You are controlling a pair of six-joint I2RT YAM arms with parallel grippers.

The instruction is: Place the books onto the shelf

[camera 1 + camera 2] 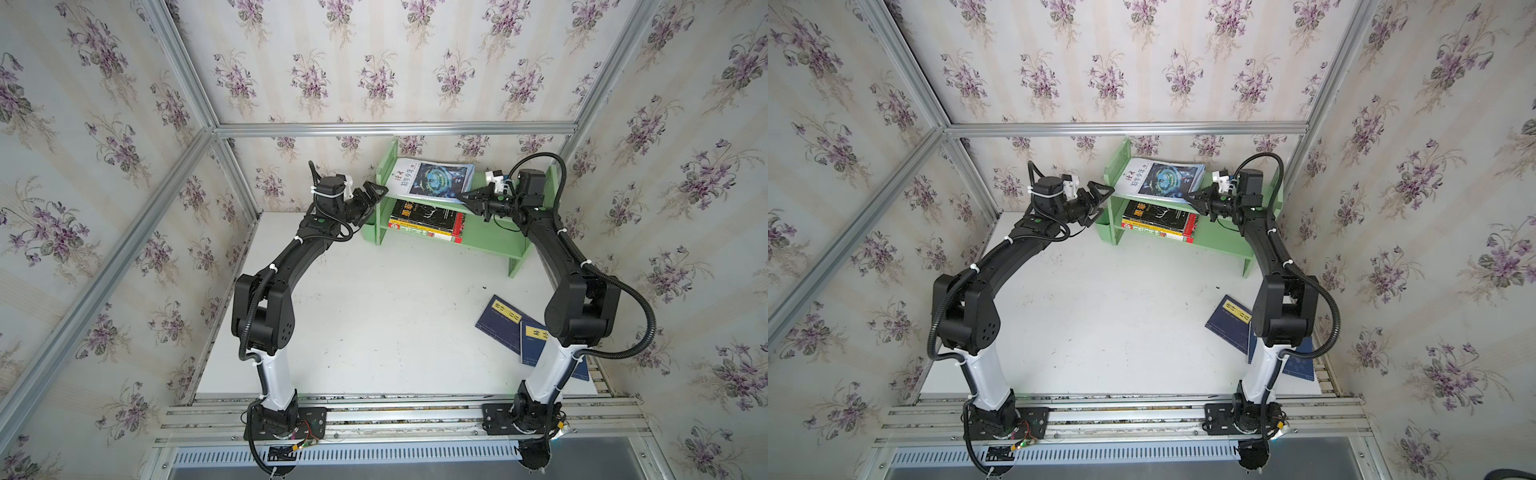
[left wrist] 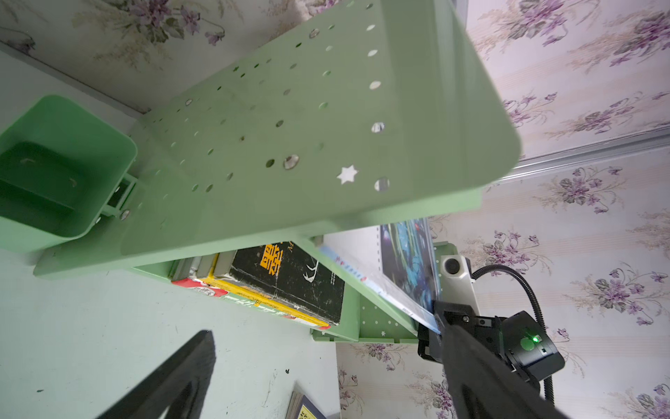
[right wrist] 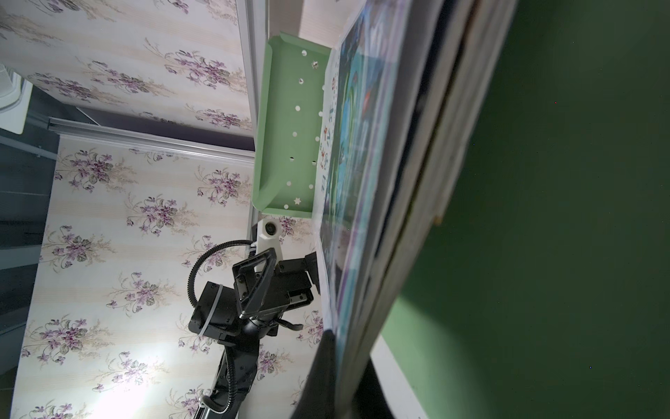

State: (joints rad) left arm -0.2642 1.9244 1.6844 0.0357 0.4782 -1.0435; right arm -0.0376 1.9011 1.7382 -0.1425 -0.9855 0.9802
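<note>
The pale green shelf [image 1: 494, 239] [image 1: 1225, 245] stands at the back. A white-blue swirl book [image 1: 432, 180] [image 1: 1163, 178] [image 3: 362, 145] lies on its top tier. My right gripper [image 1: 467, 198] [image 1: 1187, 196] [image 3: 348, 381] is shut on that book's front right corner. My left gripper [image 1: 374, 203] [image 1: 1102, 201] [image 2: 326, 326] hangs open at the shelf's left end, by the book's left corner, holding nothing. On the lower tier a black book with yellow characters [image 1: 428, 214] [image 2: 290, 275] tops a stack of books. Two navy books [image 1: 500, 318] [image 1: 534, 338] lie on the table under the right arm.
A small green cup [image 2: 54, 170] is fixed to the shelf's perforated left side panel [image 2: 326, 127]. Wallpapered walls and an aluminium frame close in behind and on both sides. The right arm partly covers the navy books.
</note>
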